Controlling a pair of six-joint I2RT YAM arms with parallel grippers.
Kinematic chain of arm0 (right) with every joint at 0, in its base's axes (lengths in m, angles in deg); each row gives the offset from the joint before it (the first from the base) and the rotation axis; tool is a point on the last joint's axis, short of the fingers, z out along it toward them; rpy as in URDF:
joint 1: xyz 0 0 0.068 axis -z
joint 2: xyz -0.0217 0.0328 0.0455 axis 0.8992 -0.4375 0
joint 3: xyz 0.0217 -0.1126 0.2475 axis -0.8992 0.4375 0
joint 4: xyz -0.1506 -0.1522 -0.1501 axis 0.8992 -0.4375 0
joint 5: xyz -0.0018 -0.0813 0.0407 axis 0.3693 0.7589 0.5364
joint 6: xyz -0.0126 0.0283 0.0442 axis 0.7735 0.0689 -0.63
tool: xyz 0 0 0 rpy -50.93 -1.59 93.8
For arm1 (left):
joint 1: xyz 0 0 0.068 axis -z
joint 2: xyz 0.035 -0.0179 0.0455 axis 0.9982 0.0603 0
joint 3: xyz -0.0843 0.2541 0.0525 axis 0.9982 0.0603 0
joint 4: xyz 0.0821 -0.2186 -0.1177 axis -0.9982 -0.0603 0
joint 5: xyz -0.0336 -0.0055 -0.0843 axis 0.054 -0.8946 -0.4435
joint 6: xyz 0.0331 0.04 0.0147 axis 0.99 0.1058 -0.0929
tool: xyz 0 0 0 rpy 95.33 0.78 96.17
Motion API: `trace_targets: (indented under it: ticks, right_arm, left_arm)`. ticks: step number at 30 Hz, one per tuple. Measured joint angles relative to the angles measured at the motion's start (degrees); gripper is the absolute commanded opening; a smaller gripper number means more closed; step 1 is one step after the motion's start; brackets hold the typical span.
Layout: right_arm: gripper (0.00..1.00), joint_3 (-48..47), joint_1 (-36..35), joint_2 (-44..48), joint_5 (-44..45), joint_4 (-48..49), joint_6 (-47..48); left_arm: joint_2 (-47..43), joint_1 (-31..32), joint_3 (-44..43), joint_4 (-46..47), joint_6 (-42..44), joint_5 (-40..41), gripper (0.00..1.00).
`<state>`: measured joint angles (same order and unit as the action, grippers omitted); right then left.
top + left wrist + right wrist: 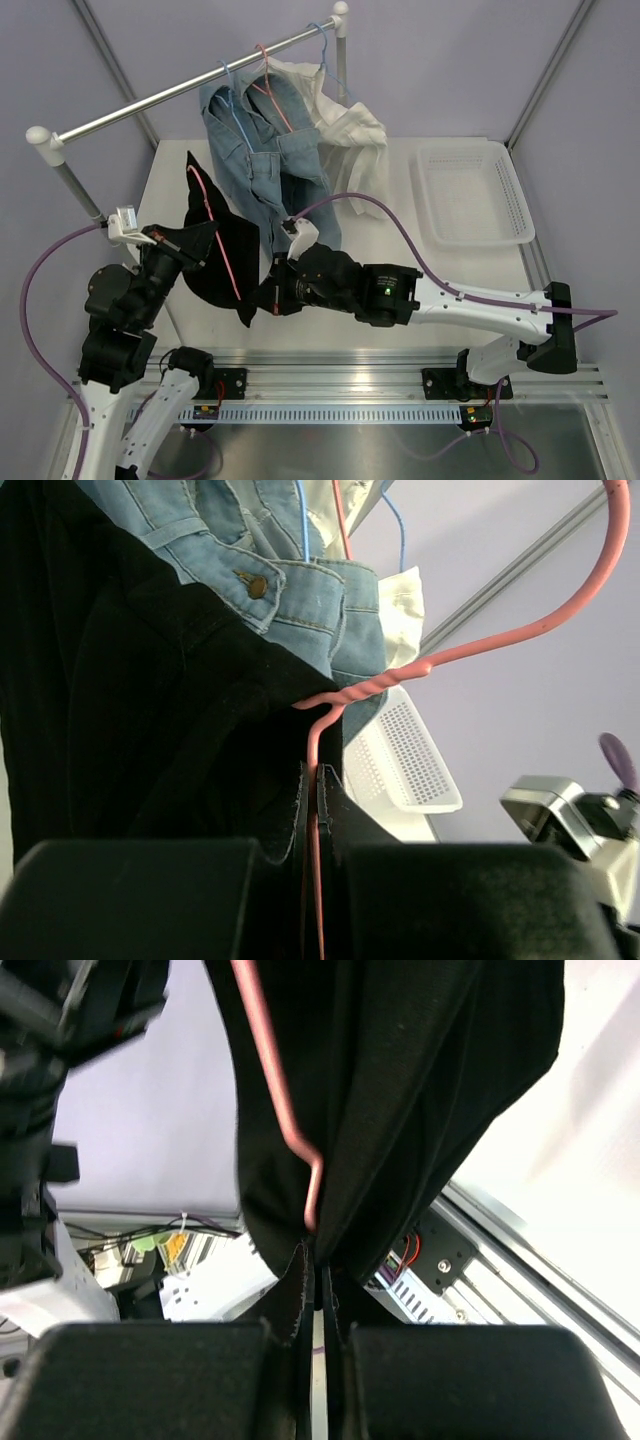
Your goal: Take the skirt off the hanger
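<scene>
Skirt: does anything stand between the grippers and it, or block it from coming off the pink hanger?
Nothing visible does. The right gripper is shut on the skirt, and the left gripper is shut on the hanger wire. The jeans hang close behind, apparently not across the skirt's way off.

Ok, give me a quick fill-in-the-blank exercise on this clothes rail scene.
1. The left gripper is shut on a ____ wire hanger.
2. The right gripper pinches the ____ skirt.
3. The white basket lies on the ____ arm's side.
Missing words: pink, black, right.
</scene>
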<state>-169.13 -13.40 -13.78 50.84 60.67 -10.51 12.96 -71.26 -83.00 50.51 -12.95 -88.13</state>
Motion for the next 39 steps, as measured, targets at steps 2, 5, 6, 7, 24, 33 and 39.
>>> trace_targets:
  ticks: [2, 5, 6, 7, 24, 33, 39]
  right_arm:
    - [0.0, 0.6, -0.7, 0.7, -0.2, 0.0, 0.0]
    - [0.0, 0.8, -2.3, 1.0, 0.0, -0.2, 0.0]
    - [0.0, 0.9, -3.0, 1.0, 0.3, -0.2, 0.0]
    - [0.0, 1.2, -3.6, 1.0, 0.4, -0.1, -0.2]
    - [0.0, 13.3, -4.9, 5.4, 5.0, -0.3, -3.1]
    - [0.0, 10.8, 0.7, 5.3, 7.1, -4.4, -1.9]
    - [0.0, 16.0, 1.1, 10.0, 8.0, -5.6, -4.2]
  left_arm:
    - [1.3, 0.0, -0.1, 0.4, 0.6, 0.6, 0.0]
    - [4.3, 0.0, -1.0, 1.0, 0.9, 1.2, 0.0]
    - [5.1, 0.0, -1.3, 1.4, 0.9, 1.3, 0.0]
    - [6.1, 0.1, -1.7, 1.9, 0.6, 1.3, 0.0]
    - [7.7, 0.1, -10.8, 5.8, -4.8, -1.4, 0.0]
    - [0.2, 0.1, -5.9, 3.8, -10.3, -8.2, 0.02]
    - [1.5, 0.1, -2.3, -1.3, -8.1, -12.2, 0.19]
